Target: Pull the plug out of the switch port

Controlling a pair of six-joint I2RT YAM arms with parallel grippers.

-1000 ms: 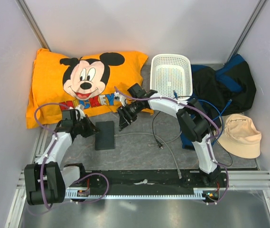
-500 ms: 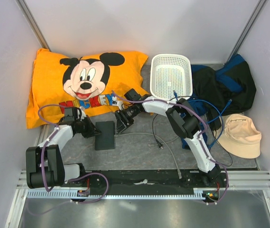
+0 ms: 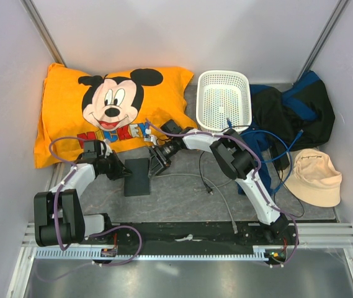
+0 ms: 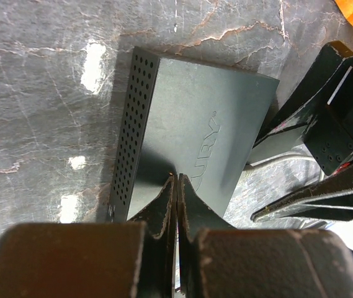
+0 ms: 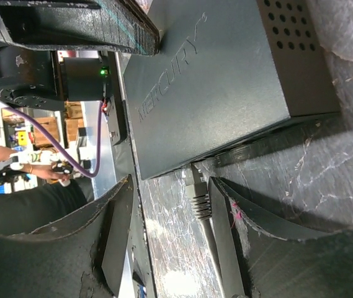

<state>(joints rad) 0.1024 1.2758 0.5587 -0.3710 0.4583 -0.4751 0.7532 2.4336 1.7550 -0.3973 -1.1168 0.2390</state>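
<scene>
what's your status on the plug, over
Left tool shut, tip on switch top. Right tool open, straddling plug. Plug seated in switch edge. Nothing blocking it.

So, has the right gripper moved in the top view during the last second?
Yes. The right gripper has moved left and slightly down in the view, away from the white basket, and is now at the edge of the switch port.

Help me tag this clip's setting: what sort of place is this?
Probably a robot lab test booth: plain walls around a table, two arms on a rail, a staged Mickey pillow.
</scene>
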